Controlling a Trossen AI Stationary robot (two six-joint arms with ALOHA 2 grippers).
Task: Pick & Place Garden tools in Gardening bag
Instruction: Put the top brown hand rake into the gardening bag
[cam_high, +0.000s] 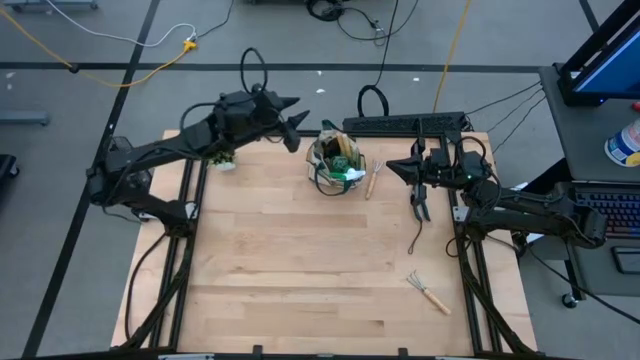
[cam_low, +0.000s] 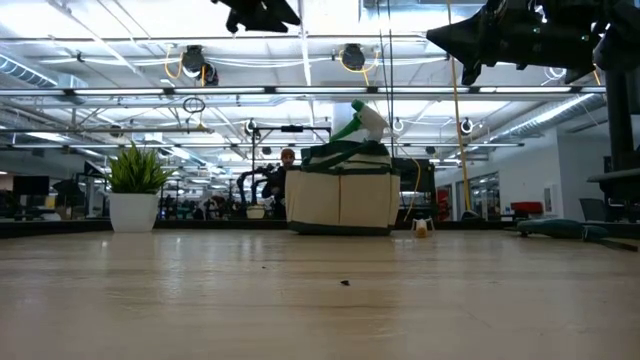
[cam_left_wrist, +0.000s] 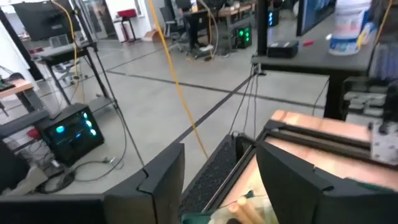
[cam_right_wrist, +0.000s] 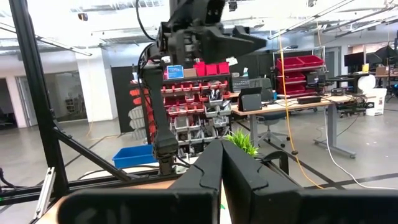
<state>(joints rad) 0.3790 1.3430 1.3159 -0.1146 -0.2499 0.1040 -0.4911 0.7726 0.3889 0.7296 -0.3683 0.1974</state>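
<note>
The gardening bag (cam_high: 335, 165) stands at the far middle of the table, with a green spray bottle (cam_low: 360, 122) and other tools sticking out of its top. My left gripper (cam_high: 296, 122) hovers open just left of the bag, raised above it; nothing is between its fingers (cam_left_wrist: 163, 180). My right gripper (cam_high: 392, 167) is shut and empty, held up to the right of the bag. A wooden-handled tool (cam_high: 372, 180) lies on the table beside the bag. Black pruning shears (cam_high: 420, 203) lie under my right arm. A hand rake (cam_high: 428, 290) lies near the right front.
A small potted plant (cam_high: 222, 158) stands under my left arm at the far left. A dark cord (cam_high: 413, 240) trails from the shears toward the near edge. Bare wood stretches across the middle and near left (cam_high: 280, 270). A black strip (cam_high: 405, 124) lines the far edge.
</note>
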